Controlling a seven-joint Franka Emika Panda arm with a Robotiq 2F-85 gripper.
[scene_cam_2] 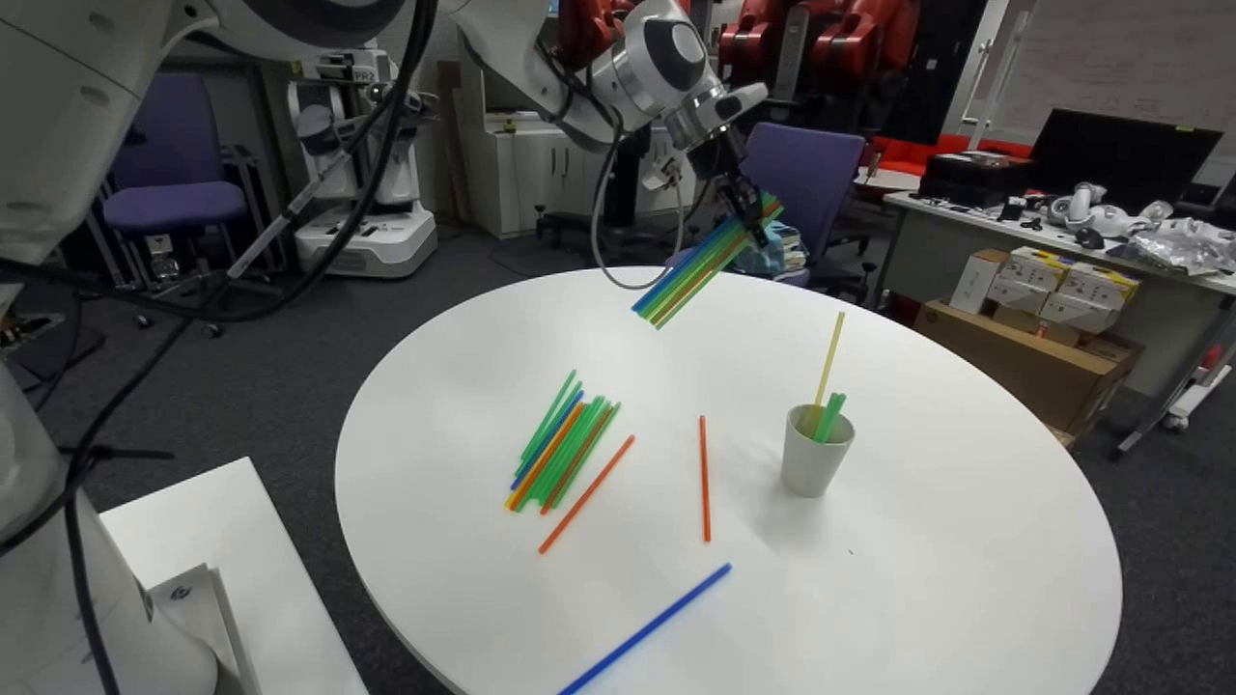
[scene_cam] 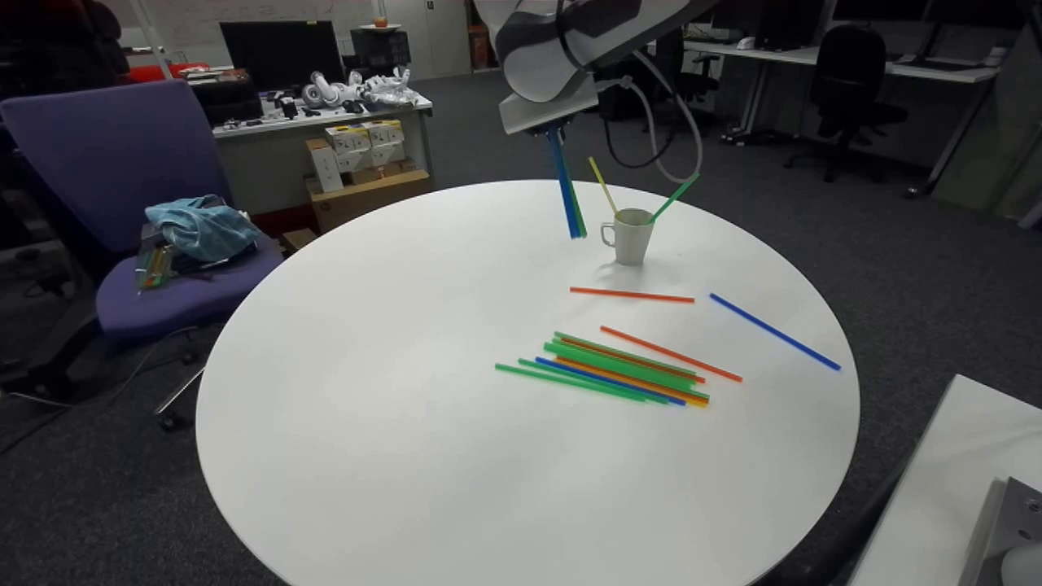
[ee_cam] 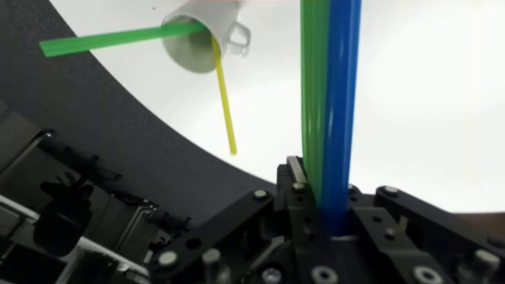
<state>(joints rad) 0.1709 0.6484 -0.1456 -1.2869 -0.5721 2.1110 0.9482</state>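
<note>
My gripper [ee_cam: 321,185] is shut on a bundle of blue and green straws [ee_cam: 335,98]. A brownish straw also shows within the bundle [scene_cam_2: 700,273] in an exterior view. The bundle slants down from the gripper [scene_cam_2: 751,208], its lower ends above the white round table [scene_cam: 366,366]. The bundle [scene_cam: 567,191] is beside a white mug [scene_cam: 632,242], on its handle side, apart from it. The mug stands upright; it also shows in the wrist view [ee_cam: 219,15]. A yellow straw [ee_cam: 225,102] and green straw material [ee_cam: 118,37] lean out of it.
A pile of mostly green straws [scene_cam: 619,370] lies on the table, with blue and orange ones. Two red-orange straws [scene_cam: 632,295] [scene_cam: 672,354] and a blue straw [scene_cam: 773,331] lie loose. A purple chair [scene_cam: 155,285] stands beyond the table's edge. A cable loop [scene_cam_2: 618,280] hangs by the arm.
</note>
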